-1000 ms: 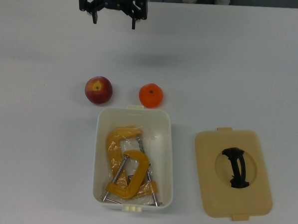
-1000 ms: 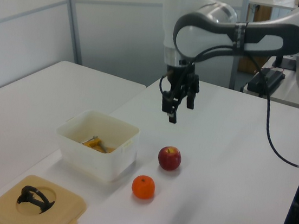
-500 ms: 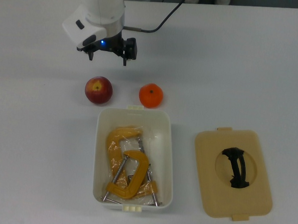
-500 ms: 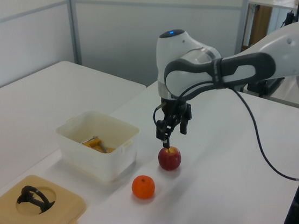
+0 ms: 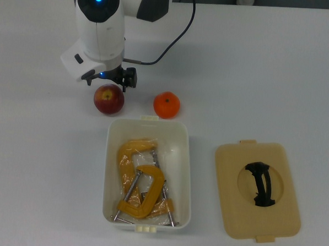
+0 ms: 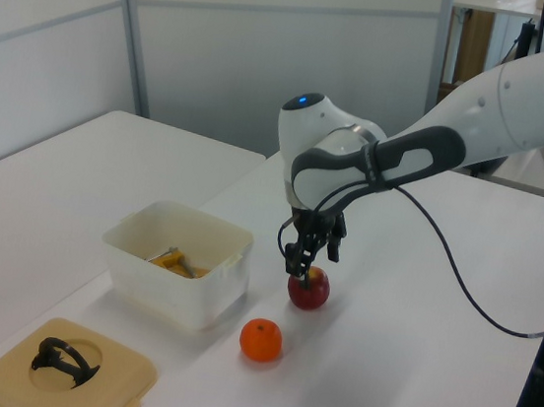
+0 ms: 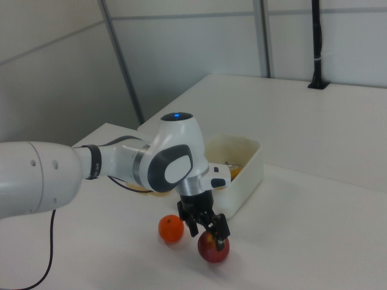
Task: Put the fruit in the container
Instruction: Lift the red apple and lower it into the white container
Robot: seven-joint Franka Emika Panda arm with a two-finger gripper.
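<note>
The red apple point(image 5: 109, 101) lies on the white table, just beyond the white tub point(image 5: 187, 174) as the top view shows it. My gripper point(image 5: 108, 84) is open and low over the apple, one finger on each side of its top. In the left view the gripper point(image 6: 303, 271) reaches the top of the apple point(image 6: 310, 292). In the right view the fingers straddle the apple point(image 7: 213, 250). The orange point(image 5: 166, 105) sits on the table to the top view's right of the apple, untouched.
Yellow C-clamps point(image 5: 139, 183) lie inside the tub. A tan lid point(image 5: 228, 214) with a black handle rests flat at the top view's right of the tub. My arm's cable trails over the table's far part.
My gripper has come down and toward the tub, from high above the table's far edge to just over the apple. Both fruits have stayed put.
</note>
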